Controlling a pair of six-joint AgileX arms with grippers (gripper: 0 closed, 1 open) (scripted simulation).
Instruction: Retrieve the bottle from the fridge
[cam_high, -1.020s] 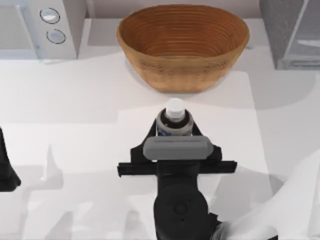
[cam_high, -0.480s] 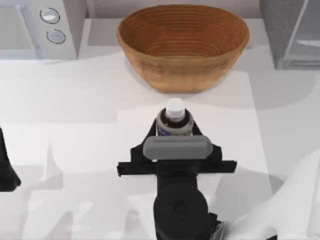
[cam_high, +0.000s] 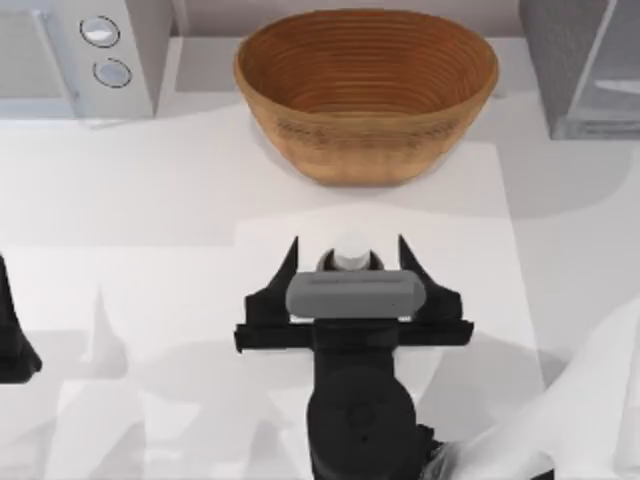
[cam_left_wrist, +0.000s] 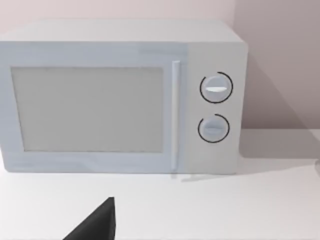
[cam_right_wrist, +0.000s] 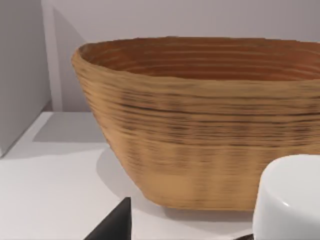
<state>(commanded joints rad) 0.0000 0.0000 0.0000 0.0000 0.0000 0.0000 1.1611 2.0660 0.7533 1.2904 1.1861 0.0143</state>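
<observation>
Since half a second ago right gripper (cam_high: 349, 252) spread wide, releasing white-capped bottle (cam_high: 350, 247) before ribbed woven bowl (cam_high: 366, 92); no legible label.

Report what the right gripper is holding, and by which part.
Nothing. The right gripper has its jaws spread wide, clear of the bottle standing between them on the table.

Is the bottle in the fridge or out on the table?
Out. The bottle stands upright on the table, between the right pincer's spread fingers, before the bowl.
</observation>
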